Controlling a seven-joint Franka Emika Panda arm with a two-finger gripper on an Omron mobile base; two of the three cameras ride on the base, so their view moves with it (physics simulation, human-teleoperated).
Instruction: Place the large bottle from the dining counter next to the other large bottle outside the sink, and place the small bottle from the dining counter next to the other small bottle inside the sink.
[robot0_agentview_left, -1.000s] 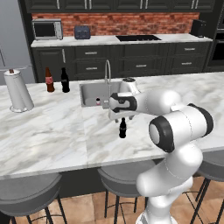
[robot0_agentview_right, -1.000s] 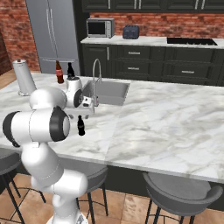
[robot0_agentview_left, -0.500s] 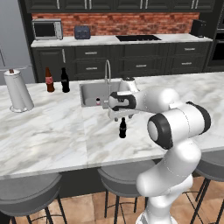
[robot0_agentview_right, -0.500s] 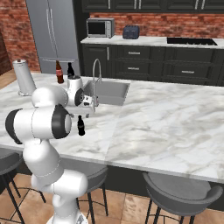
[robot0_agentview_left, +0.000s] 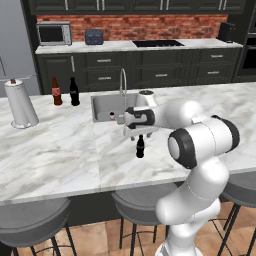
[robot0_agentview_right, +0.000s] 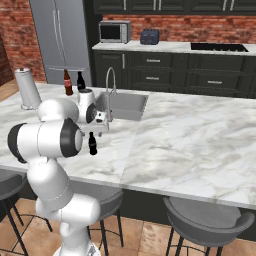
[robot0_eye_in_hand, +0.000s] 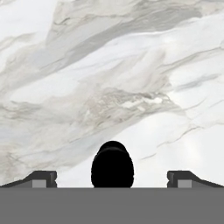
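**Standing alone under the hand: the small bottle on the marble table**

Standing upright on the dining counter (robot0_agentview_left: 60, 150), the small bottle (robot0_agentview_left: 140, 146) is all black and sits just in front of the sink (robot0_agentview_left: 102, 107), near its front edge. In the hand view its round dark top (robot0_eye_in_hand: 112, 165) lies between the two finger tips, touching neither. The fingers (robot0_eye_in_hand: 43, 178) are spread wide, one on each side of the bottle, and hold nothing. The gripper (robot0_agentview_left: 136, 134) hangs right above the bottle's neck, and from the right side it (robot0_agentview_right: 96, 131) shows over the same bottle (robot0_agentview_right: 92, 143).

Inside the sink, a small reddish-pink bottle (robot0_agentview_left: 112, 117) stands by the front wall. A curved faucet (robot0_agentview_left: 122, 82) rises at the front edge of the basin. Left of the sink, the brown large bottle (robot0_agentview_left: 56, 91) and the tall black bottle (robot0_agentview_left: 74, 92) stand side by side, close but apart. Further left is a paper towel roll (robot0_agentview_left: 21, 103). Grey stools (robot0_agentview_left: 140, 202) line the table's near side.
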